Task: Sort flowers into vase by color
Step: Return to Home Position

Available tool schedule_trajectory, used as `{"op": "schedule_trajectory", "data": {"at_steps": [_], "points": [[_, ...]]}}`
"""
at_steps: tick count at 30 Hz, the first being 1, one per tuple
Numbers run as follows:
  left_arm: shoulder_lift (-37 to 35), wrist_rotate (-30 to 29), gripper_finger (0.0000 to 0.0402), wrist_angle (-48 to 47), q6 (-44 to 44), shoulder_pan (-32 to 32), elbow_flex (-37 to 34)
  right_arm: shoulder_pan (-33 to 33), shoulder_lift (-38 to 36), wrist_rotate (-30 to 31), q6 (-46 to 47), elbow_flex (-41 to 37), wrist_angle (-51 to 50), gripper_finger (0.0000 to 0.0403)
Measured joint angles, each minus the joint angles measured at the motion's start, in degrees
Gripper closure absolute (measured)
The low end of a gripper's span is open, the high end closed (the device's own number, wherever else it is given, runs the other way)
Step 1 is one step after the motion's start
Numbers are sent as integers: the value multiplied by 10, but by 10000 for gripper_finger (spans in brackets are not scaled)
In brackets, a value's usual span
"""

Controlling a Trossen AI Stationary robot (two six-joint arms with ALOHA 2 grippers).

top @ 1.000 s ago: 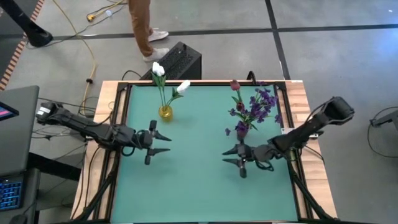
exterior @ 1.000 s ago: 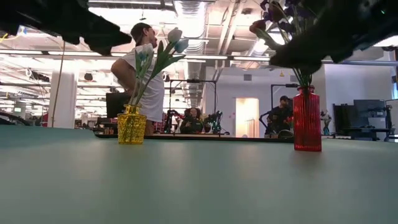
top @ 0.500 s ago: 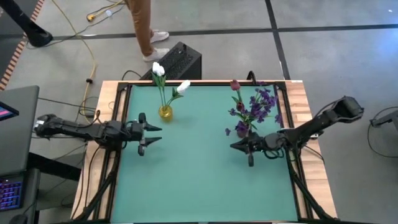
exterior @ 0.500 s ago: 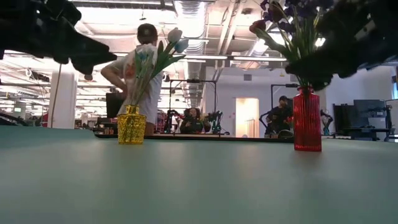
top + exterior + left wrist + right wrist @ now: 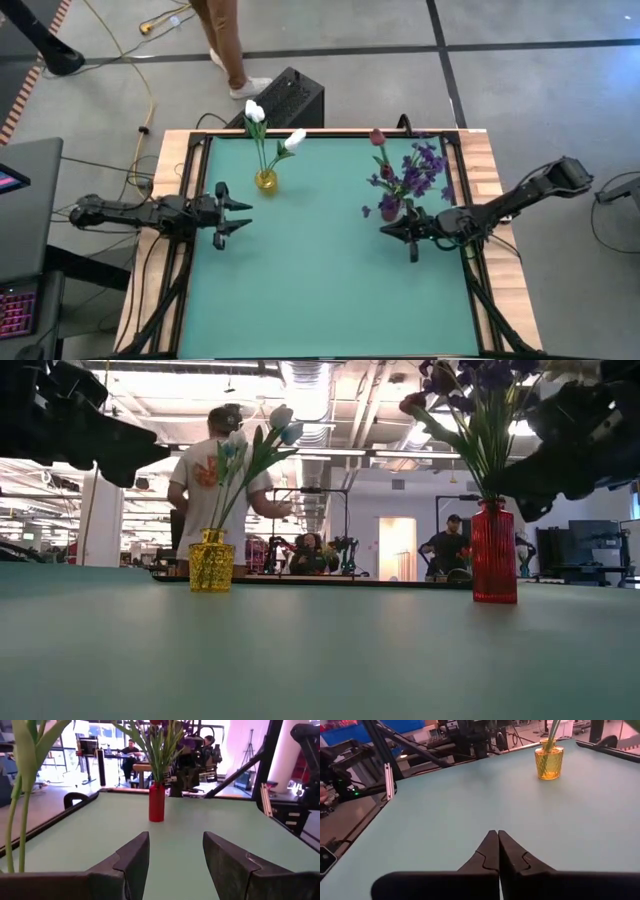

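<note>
The left arm [image 5: 140,212] lies low and nearly straight, reaching in over the table's [image 5: 320,290] left edge. The left gripper [image 5: 243,214] sits just inside that edge and points across the mat toward the right side. Its fingers are spread apart and hold nothing.

The right arm [image 5: 510,205] comes in over the right edge, with its elbow out beyond the table. It slopes down to the right gripper [image 5: 384,228], which points left. This gripper's fingers are pressed together, empty, and its tip is just on the near side of the red vase [image 5: 389,208].

The red vase stands toward the far right of the mat. It holds a red tulip [image 5: 378,137] and the purple spray [image 5: 425,165]. The yellow vase [image 5: 265,181] stands toward the far left, a little beyond the left gripper. It holds the white tulips [image 5: 256,112], whose stems lean toward the far edge. Both vases are upright and well apart from each other.

A person [image 5: 215,480] stands beyond the far edge.
</note>
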Motion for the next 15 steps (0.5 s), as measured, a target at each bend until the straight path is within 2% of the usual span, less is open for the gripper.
{"op": "schedule_trajectory", "data": {"at_steps": [6, 11, 15], "points": [[-17, 0, 228, -18, 0, 0, 0, -10, -36, 0, 28, -25, -25, 382], [-16, 2, 228, -19, 0, 0, 0, -20, -50, -7, 11, -25, -54, 383], [-16, 6, 228, -19, -12, 0, 0, -38, -85, -45, 10, -25, -98, 383]]}}
